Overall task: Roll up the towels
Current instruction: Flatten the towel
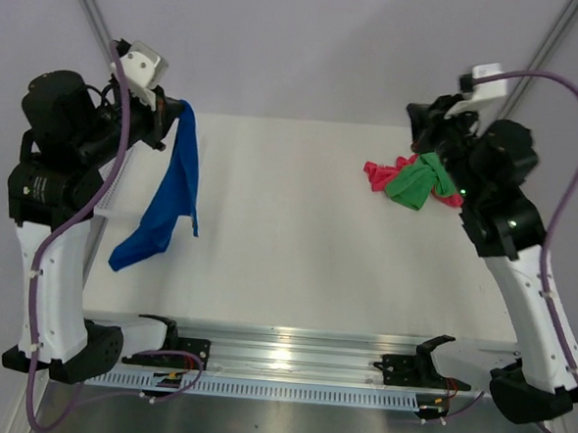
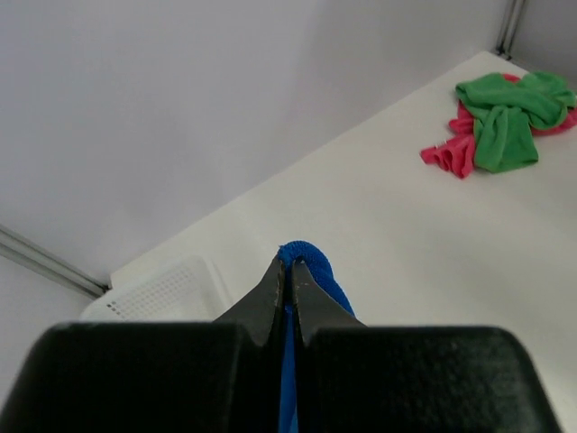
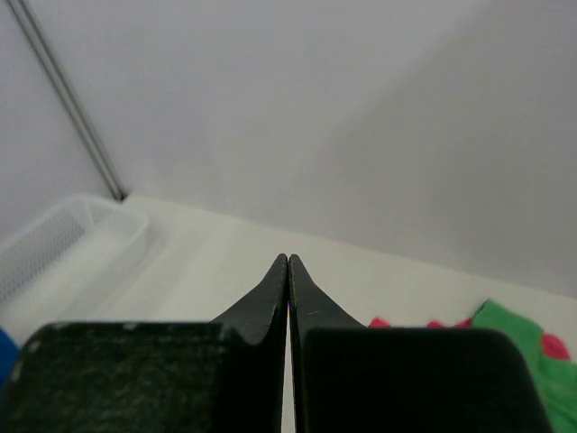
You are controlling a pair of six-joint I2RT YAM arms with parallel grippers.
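Observation:
My left gripper (image 1: 180, 113) (image 2: 290, 262) is shut on a top fold of the blue towel (image 1: 178, 185) (image 2: 326, 278), held up over the table's left side. The cloth hangs down, its lower end trailing on the table. The green towel (image 1: 417, 183) (image 2: 505, 117) (image 3: 532, 347) lies crumpled on top of the pink-red towel (image 1: 378, 173) (image 2: 449, 153) (image 3: 552, 345) at the far right. My right gripper (image 1: 419, 136) (image 3: 288, 258) hovers high above and behind that pile, shut, with nothing showing between its tips.
A white mesh basket (image 1: 112, 181) (image 2: 167, 293) (image 3: 54, 244) stands at the table's left edge, behind the left arm. A metal rail (image 1: 290, 359) runs along the near edge between the arm bases. A wall rises close behind the table.

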